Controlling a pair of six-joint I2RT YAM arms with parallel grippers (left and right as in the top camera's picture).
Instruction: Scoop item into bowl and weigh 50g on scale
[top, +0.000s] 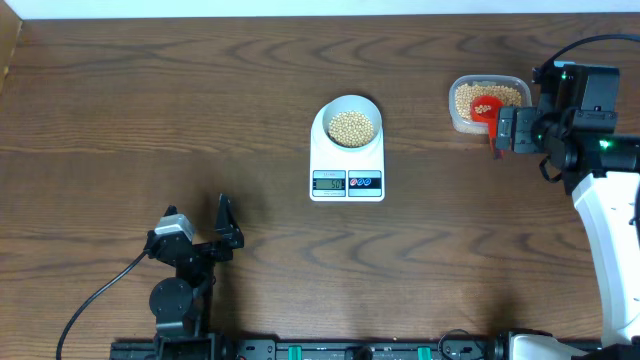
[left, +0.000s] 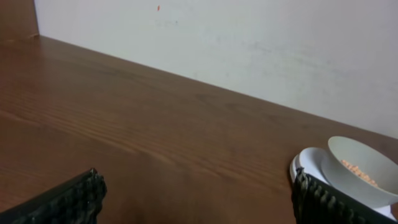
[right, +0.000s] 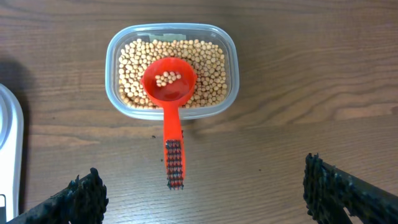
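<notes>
The right tool (top: 500, 130), seen overhead, hovers at 3 o'clock by the clear tub (top: 455, 112). The bowl (top: 352, 98) of beans (top: 352, 128) sits on the scale (top: 347, 170) mid-worktop, so each addition can be weighed; the display is unreadable. The left tool (top: 200, 228) is parked at 7 o'clock. Its wrist view shows it spread and empty, with the bowl at 4 o'clock. The right wrist view shows that tool spread too, gripping nothing. The red scoop (right: 169, 84) rests in the tub, handle toward 6 o'clock, probably for easy pickup.

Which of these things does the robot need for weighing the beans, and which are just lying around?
Needed:
beans
bowl
scale
clear tub
red scoop

Just lying around:
left gripper, open and empty, away from the scale
</notes>
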